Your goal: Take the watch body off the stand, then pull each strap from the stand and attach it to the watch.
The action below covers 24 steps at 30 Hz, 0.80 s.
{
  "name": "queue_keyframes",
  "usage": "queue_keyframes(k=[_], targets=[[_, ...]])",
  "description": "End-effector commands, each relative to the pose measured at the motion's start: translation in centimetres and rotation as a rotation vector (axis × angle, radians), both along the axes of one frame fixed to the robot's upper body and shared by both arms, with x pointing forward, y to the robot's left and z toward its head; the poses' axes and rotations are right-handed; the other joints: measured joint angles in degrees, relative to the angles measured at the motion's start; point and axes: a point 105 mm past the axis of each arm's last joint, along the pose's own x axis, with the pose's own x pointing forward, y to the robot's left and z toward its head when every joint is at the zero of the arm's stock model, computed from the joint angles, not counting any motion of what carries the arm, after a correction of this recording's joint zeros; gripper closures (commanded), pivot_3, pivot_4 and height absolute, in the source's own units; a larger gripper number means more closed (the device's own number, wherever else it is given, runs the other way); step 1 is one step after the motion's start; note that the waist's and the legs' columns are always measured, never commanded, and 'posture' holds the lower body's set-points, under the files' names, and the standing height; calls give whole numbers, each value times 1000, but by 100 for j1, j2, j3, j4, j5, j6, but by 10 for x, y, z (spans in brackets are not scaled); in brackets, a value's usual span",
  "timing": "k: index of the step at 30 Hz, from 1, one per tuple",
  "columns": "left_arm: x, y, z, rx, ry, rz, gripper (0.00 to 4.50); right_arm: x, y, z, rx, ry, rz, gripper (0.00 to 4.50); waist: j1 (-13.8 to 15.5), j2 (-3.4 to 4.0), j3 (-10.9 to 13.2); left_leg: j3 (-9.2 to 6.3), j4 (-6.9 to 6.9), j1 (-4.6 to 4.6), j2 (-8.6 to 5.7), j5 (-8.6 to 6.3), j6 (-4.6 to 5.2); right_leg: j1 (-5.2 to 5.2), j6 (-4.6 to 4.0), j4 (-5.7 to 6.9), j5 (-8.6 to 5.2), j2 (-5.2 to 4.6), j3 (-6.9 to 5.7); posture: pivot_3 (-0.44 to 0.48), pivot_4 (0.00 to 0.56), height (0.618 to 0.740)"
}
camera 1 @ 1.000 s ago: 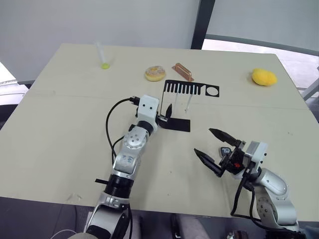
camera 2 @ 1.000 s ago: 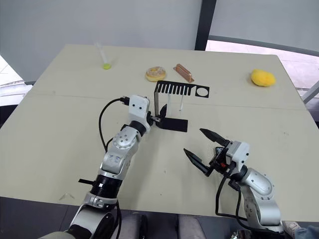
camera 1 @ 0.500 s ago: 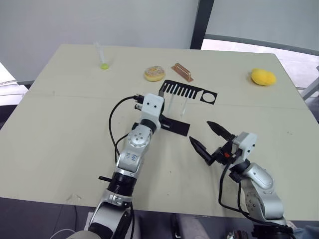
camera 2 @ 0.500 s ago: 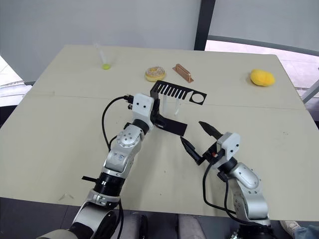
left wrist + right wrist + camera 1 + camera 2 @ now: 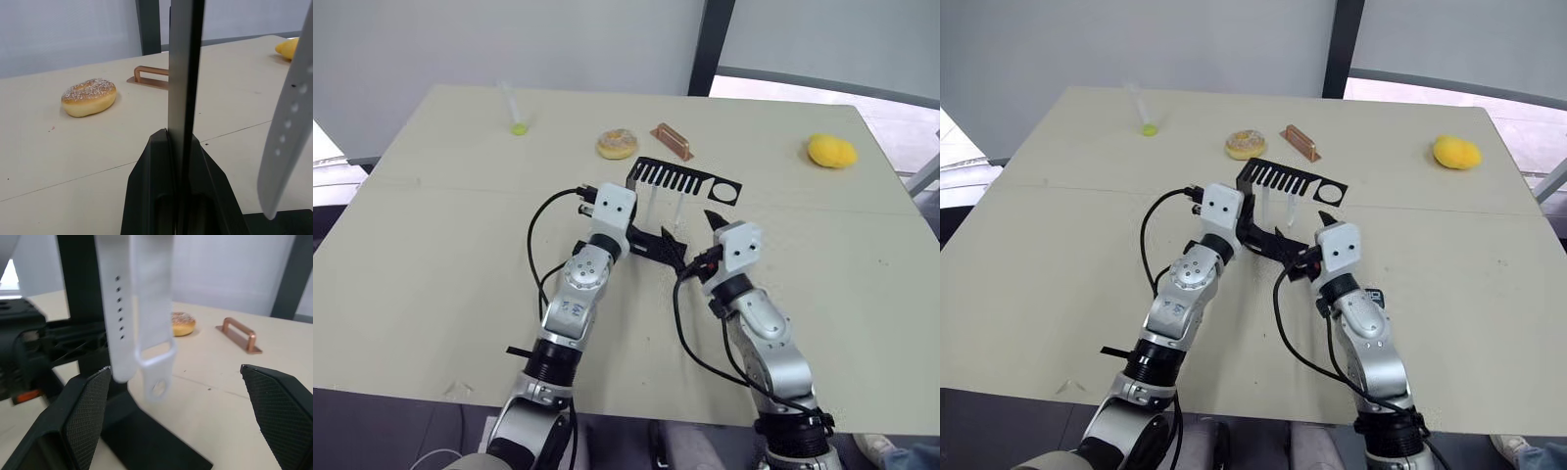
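Meanwhile, left claw (image 5: 181,196) grips the stand (image 5: 651,211); right claw (image 5: 176,421) gapes before the straps (image 5: 142,308).

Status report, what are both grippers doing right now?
Left gripper shut on stand. Right gripper open, jaws around the hanging straps. Nothing in the way.

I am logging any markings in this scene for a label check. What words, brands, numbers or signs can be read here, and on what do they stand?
No readable text, brand, number or sign shows anywhere.
The stand: plain black, no marking.
The straps: plain white; one carries a row of tiny holes, no print.
The watch body: lies on the table beside the right arm, too small to tell whether it shows anything.
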Motion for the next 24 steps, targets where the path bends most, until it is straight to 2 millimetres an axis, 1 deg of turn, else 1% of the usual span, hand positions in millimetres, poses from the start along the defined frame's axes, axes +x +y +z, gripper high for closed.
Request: queue_keyframes(k=[1,4,9,12,14,16,19,24], targets=[[-4,-4,15,-12,-48,-15,4408,-1,1,21,21,-79,-16,0,-3,0,0,0,0,0,0,0,0,0,0,0,0,0,0,0,150,740],[-4,-5,15,-13,-48,-17,4408,-1,4,26,30,-90,-7,0,-3,0,0,0,0,0,0,0,1,0,0,-1,0,1,0,0,150,740],[-3,-5,14,-13,-46,-17,4408,0,8,24,30,-80,-3,0,-4,0,0,0,0,-1,0,0,2,0,0,0,0,0,0,0,150,740],[-3,-5,13,-12,-45,-16,4500,-1,10,23,34,-74,6,879,-6,0,0,0,0,-1,0,0,2,0,0,-1,0,0,0,0,150,740],[-3,-5,13,-11,-43,-16,4500,-1,12,23,37,-76,19,1892,-6,0,0,0,-1,0,0,0,2,0,0,0,0,0,0,0,150,740],[-3,-5,12,-9,-42,-18,4500,-1,14,23,42,-75,29,3022,-6,0,0,0,-1,0,0,0,2,0,0,-1,0,0,0,0,150,740],[-3,-5,12,-9,-42,-21,4500,-1,17,22,58,-68,46,4490,-6,0,0,0,-1,-1,0,0,2,0,0,-1,0,0,0,0,150,740],[-4,-6,11,-11,-37,-30,4500,-1,22,25,67,-81,65,4490,-7,0,0,0,-2,0,0,0,3,0,0,-1,0,0,0,0,150,740]])
